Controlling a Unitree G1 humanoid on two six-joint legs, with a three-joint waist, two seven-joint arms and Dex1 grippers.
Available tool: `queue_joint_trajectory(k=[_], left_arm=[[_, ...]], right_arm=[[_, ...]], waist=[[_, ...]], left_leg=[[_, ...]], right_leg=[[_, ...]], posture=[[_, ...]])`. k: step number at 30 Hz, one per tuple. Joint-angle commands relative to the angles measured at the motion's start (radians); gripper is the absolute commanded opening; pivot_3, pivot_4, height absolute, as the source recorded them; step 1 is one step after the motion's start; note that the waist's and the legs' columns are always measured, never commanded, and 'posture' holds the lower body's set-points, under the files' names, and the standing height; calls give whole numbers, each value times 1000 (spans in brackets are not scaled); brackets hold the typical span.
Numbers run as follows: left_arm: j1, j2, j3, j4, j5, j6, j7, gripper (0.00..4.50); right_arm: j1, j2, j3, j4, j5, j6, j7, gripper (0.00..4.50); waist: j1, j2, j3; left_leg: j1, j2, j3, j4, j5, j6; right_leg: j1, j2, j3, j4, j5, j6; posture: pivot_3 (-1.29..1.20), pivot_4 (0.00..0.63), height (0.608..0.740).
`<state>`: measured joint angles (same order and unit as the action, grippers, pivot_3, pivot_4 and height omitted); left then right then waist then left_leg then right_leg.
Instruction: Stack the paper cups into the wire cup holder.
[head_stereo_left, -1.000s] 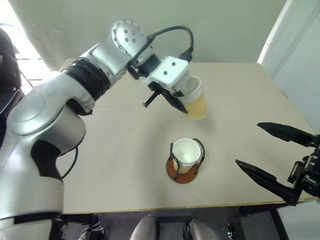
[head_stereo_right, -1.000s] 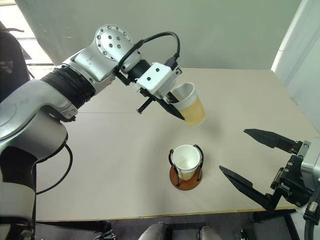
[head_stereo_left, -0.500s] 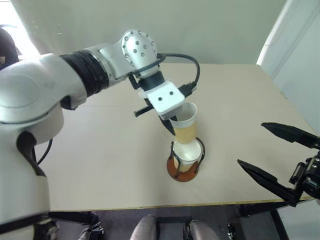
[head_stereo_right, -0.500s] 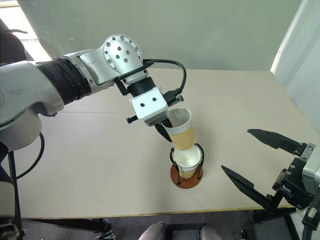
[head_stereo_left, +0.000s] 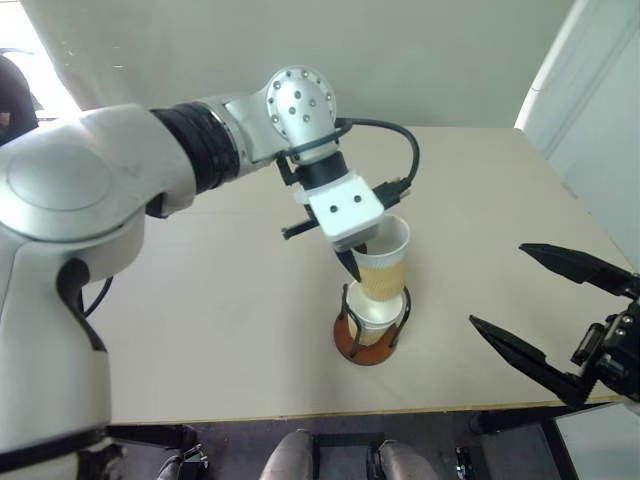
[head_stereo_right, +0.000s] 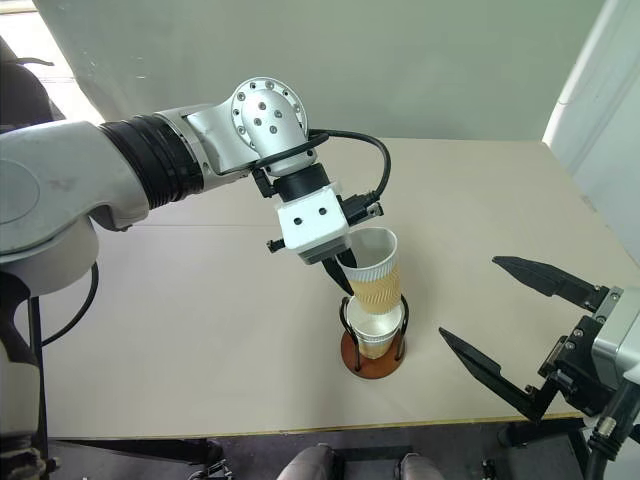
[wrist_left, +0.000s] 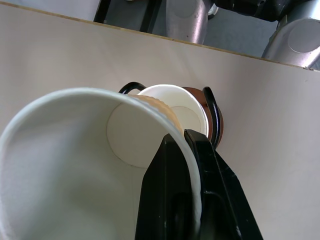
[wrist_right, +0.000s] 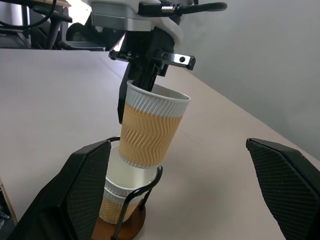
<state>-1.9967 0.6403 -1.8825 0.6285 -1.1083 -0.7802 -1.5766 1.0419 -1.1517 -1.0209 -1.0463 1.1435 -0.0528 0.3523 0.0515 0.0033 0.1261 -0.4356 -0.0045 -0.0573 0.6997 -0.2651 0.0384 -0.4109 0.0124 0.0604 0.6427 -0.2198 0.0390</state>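
My left gripper (head_stereo_left: 356, 262) is shut on the rim of a paper cup (head_stereo_left: 383, 262), one finger inside it and one outside. The cup is yellow-orange with a white rim and hangs nearly upright. Its bottom dips into the open mouth of the cups (wrist_right: 121, 186) nested in the wire cup holder (head_stereo_left: 347, 346), where two white rims show one above the other. The holder has a reddish-brown base and dark wire loops and stands near the table's front edge. To the right of the holder, my right gripper (head_stereo_left: 496, 285) stands open and holds nothing.
The tan table (head_stereo_left: 200, 300) is bare around the holder. Its front edge (head_stereo_left: 300, 413) runs just below the holder. A pale panel (head_stereo_left: 590, 90) stands past the table's right side.
My left gripper carried the cup from tilted above and behind the holder to upright over it, then lowered it into the top cup. The right gripper has stayed put.
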Motion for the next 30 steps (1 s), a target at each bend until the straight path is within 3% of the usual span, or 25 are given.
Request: queue_joint_trajectory(k=[1,12,16,21,24,27,30], left_arm=[[-27,2,20,5,-24,-11,-38,62],[-37,13,-36,-17,-19,-30,-38,62],[-38,11,-53,-16,-20,-37,-38,895],[-26,-2,-45,0,-18,-36,-38,2646],[12,-27,44,46,-22,-19,-38,3666],[49,-57,156,104,-23,18,-38,3666],[82,-106,348,209,-33,110,-38,3666]], right_arm=[[34,0,-23,-1,-19,-63,-22,4500],[115,-18,-25,-1,-48,-143,-53,4500],[135,-25,-19,-1,-60,-164,-65,4500],[150,-40,-12,-1,-70,-185,-85,4500],[163,-44,-10,-1,-76,-196,-91,4500],[173,-46,-8,-1,-81,-203,-94,4500],[165,-46,-13,-1,-70,-197,-87,4500]], waist=[[0,0,0],[0,0,0],[0,0,0],[0,0,0],[1,0,0],[3,0,0],[3,0,0]], left_leg=[[0,0,0,0,0,0],[0,0,0,0,0,0],[0,0,0,0,0,0],[0,0,0,0,0,0],[0,0,0,0,0,0],[0,0,0,0,0,0],[0,0,0,0,0,0]], right_leg=[[0,0,0,0,0,0],[0,0,0,0,-1,0],[0,0,0,0,-1,0],[0,0,0,0,-1,0],[0,0,0,0,-1,0],[1,0,0,0,-1,0],[1,0,0,0,-1,0]], posture=[[0,150,740],[0,150,740],[0,150,740],[0,150,740],[0,150,740],[0,150,740],[0,150,740]])
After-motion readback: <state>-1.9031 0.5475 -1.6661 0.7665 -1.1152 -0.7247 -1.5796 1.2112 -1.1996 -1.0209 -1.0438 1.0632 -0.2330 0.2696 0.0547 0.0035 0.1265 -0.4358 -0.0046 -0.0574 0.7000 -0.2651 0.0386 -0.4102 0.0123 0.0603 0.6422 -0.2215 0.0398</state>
